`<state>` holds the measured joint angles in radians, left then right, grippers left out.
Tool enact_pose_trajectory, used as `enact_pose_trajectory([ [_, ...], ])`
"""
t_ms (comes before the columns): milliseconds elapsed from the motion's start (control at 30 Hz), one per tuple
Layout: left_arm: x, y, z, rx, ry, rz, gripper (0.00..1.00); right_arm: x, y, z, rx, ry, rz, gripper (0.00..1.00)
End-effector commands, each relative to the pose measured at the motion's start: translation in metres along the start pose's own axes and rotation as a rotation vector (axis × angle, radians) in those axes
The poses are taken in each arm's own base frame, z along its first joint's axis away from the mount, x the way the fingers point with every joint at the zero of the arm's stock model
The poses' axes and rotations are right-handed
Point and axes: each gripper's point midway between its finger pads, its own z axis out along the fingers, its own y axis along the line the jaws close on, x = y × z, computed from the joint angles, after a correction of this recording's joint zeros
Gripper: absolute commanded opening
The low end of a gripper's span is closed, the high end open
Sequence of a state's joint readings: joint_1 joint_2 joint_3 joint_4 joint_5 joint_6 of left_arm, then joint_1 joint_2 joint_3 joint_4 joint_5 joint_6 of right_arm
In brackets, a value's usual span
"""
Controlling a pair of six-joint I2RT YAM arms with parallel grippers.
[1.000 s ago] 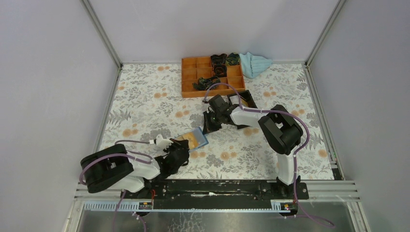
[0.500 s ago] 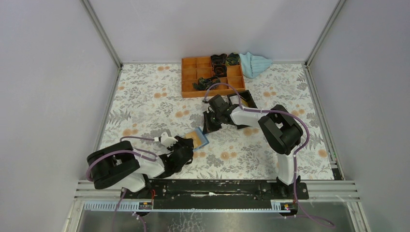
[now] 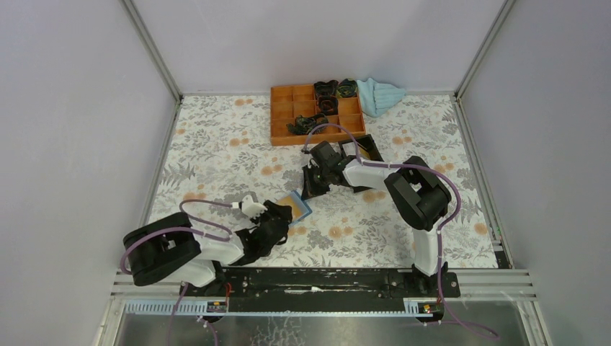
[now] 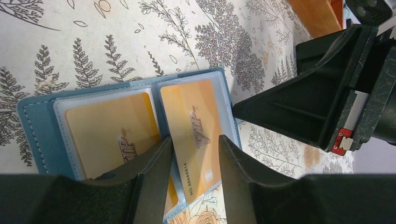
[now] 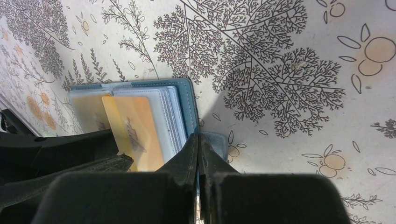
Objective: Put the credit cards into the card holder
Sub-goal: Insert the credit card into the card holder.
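The open teal-blue folding card holder (image 4: 38, 122) looked like matt leatherette with pale stitching along its edge; its inner sleeves (image 4: 60, 103) were clear, slightly glossy plastic. The tan-orange credit cards (image 4: 194, 121) had a smooth plastic sheen with printed lettering. The flower-patterned table covering (image 5: 289, 70) appeared flat and matt, like printed paper or vinyl. The black left gripper (image 4: 194, 179) fingers (image 4: 149, 182) and the right gripper (image 5: 198, 182) looked like matt moulded plastic, faintly scuffed.

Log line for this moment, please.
left gripper: straddling orange card | right gripper: shut, pinning card holder open | second card: sleeved
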<state>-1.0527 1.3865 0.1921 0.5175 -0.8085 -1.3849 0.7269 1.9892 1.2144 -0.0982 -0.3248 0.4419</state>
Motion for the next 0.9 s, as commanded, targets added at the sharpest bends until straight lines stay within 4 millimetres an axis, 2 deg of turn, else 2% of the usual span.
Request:
enact_pose_trajectory([
  [0, 0.016, 0.028, -0.003, -0.077, 0.075, 0.167, 0.49, 0.01, -0.017, 0.012, 0.076, 0.016, -0.019, 0.0],
  [433, 0.034, 0.018, 0.002, -0.099, 0.143, 0.235, 0.47, 0.011, -0.014, 0.012, 0.067, 0.023, -0.023, 0.0],
  [867, 0.036, 0.009, 0.004, -0.115, 0.16, 0.272, 0.45, 0.014, -0.016, 0.011, 0.077, 0.026, -0.032, 0.0],
])
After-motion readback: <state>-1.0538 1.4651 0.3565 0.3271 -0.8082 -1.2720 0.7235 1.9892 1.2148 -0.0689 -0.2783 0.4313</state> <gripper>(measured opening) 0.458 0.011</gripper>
